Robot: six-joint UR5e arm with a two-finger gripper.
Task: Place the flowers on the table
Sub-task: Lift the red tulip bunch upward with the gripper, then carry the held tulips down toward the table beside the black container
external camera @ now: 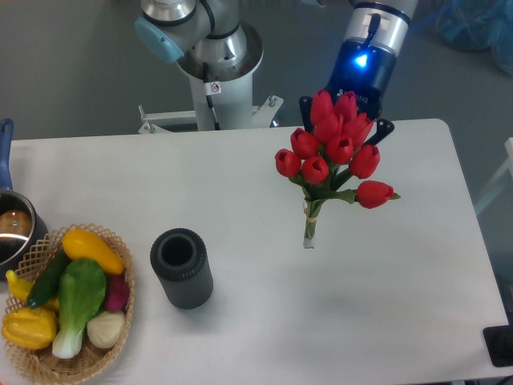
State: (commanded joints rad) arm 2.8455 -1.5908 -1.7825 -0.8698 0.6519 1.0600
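Note:
The flowers (333, 152), a bunch of red tulips with green leaves and tied stems, hang upright over the back right part of the white table (240, 176). Their stem ends (309, 239) point down, well above the tabletop. My gripper (344, 119) is behind the blooms at the table's back edge. One dark finger shows on each side of the bunch, closed on it near the flower heads. The blooms hide the fingertips.
A dark ribbed cylinder (182, 269) stands upright left of the flowers. A wicker basket (124, 269) with colourful vegetables sits at the front left corner. A metal pot (12, 228) is at the left edge. The robot base (216, 56) stands behind the table.

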